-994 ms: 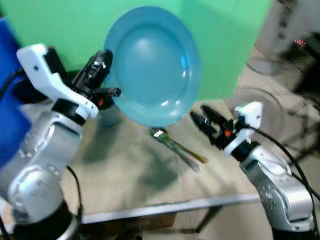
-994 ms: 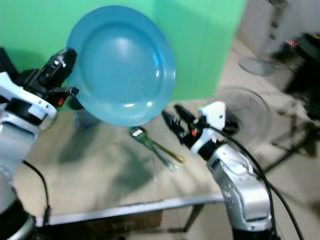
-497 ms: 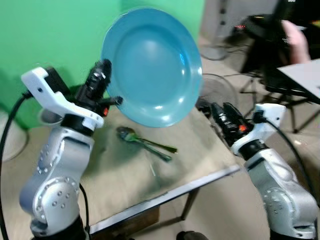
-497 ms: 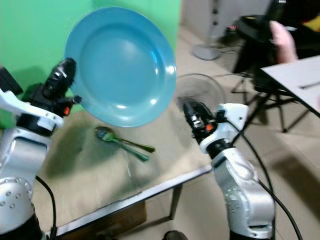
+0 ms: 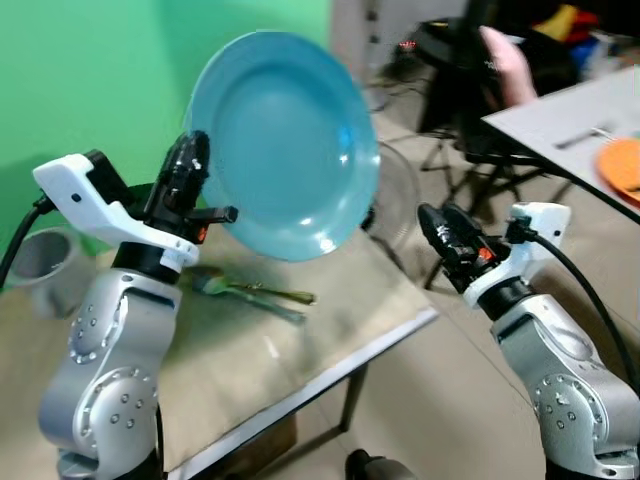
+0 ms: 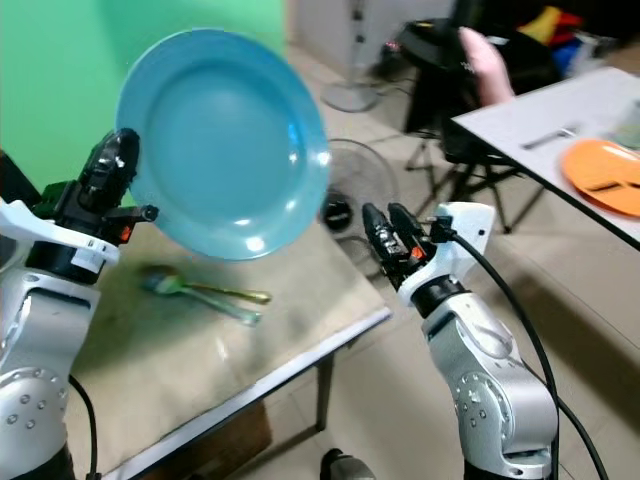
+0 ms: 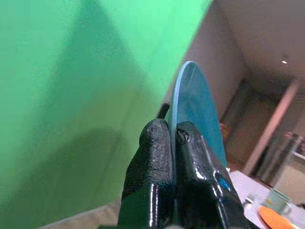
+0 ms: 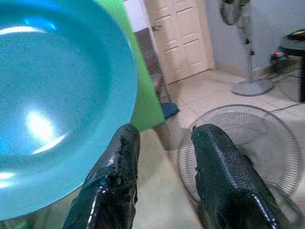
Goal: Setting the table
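Left tool (image 5: 187,165) is clamped on the rim of the blue plate (image 5: 285,140); left wrist view shows both fingers (image 7: 157,157) pinched tight on the plate edge. Plate is held up in the air, tilted near upright, hollow side facing the camera, above the near bench (image 5: 330,310) and touching nothing else.

Right tool (image 6: 385,232) is empty, fingers (image 8: 119,157) spread apart, hovering off the bench's right edge, just beside the plate's lower rim but apart from it.

On the near bench under the plate: a spoon (image 5: 215,284) and what looks like another utensil lying alongside it, too blurred to name. A grey cup (image 5: 40,262) stands at the bench's far left.

Beyond the bench edge: a floor fan (image 6: 365,180) lying on the tile floor.

Further right: a second white bench (image 6: 560,140) with an orange plate (image 6: 605,175) on it and some thin item near its edge. A person's hand (image 6: 485,65) is visible behind it, by a dark chair or stand.

Progress, my read: early to mid. Plate is picked up and in carry, not placed. Cutlery on the near bench is untouched. Remaining: set the blue plate down, likely on the white bench, then fetch the spoon and cup. Cannot tell the intended spot.
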Robot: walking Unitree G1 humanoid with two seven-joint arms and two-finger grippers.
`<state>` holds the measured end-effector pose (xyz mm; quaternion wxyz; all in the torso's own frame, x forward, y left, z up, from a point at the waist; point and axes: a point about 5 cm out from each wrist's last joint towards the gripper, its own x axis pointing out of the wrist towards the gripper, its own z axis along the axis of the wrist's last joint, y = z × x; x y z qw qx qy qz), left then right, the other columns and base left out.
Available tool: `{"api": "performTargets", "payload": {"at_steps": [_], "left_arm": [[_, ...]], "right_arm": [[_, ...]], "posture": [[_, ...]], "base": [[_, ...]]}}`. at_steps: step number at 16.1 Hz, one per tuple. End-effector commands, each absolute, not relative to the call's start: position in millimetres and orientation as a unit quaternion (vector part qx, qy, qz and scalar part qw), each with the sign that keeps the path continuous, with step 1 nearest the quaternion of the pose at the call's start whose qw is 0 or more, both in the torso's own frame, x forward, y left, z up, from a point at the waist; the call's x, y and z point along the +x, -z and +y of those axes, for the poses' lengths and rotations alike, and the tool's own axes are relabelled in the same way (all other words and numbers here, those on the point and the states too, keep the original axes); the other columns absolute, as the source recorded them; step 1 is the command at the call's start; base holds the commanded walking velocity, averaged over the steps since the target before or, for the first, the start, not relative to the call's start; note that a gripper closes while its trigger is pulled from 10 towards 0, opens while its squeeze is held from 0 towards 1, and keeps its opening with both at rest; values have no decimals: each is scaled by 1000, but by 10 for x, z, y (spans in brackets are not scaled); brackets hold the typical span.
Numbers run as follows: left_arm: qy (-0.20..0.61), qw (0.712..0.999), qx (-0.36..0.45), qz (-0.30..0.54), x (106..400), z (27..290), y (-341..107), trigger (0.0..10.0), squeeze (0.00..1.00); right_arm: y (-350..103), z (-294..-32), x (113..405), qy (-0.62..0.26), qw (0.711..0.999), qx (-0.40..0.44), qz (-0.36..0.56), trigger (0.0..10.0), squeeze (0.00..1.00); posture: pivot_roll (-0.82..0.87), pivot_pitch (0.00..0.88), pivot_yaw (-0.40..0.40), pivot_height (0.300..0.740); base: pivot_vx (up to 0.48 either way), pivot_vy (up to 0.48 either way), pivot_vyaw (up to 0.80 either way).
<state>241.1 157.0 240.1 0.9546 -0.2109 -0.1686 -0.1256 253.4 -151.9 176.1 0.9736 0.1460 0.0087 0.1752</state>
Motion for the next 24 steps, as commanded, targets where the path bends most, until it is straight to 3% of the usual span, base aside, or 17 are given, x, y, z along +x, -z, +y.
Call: {"api": "performTargets", "payload": {"at_steps": [1, 4, 13, 16, 24], "left_arm": [[129, 958, -179, -185, 2388, 1526, -2430, 10000, 0], [132, 971, -122, -155, 2405, 1487, -2326, 10000, 0], [124, 958, -192, -171, 2418, 1455, -2354, 10000, 0], [118, 972, -141, -147, 2396, 1500, -2240, 10000, 0], [133, 974, -122, -141, 2389, 1470, -2188, 10000, 0]], "right_arm": [[-1848, -1485, 2528, -183, 975, 126, -4, 10000, 0], [-1851, -1496, 2528, -179, 977, 117, -4, 10000, 0], [-1843, -1557, 2513, -154, 979, 136, -3, 10000, 0], [-1861, -1567, 2513, -160, 978, 137, -8, 10000, 0], [-1847, -1573, 2493, -157, 980, 124, -3, 10000, 0]], "posture": [[-73, 0, 21, 740], [-80, 0, 30, 740], [-93, 0, 45, 740], [-94, 0, 43, 740], [-101, 0, 46, 740]], "base": [[0, 0, -781], [0, 0, -785], [0, 0, -789], [0, 0, -800], [0, 0, -800]]}}
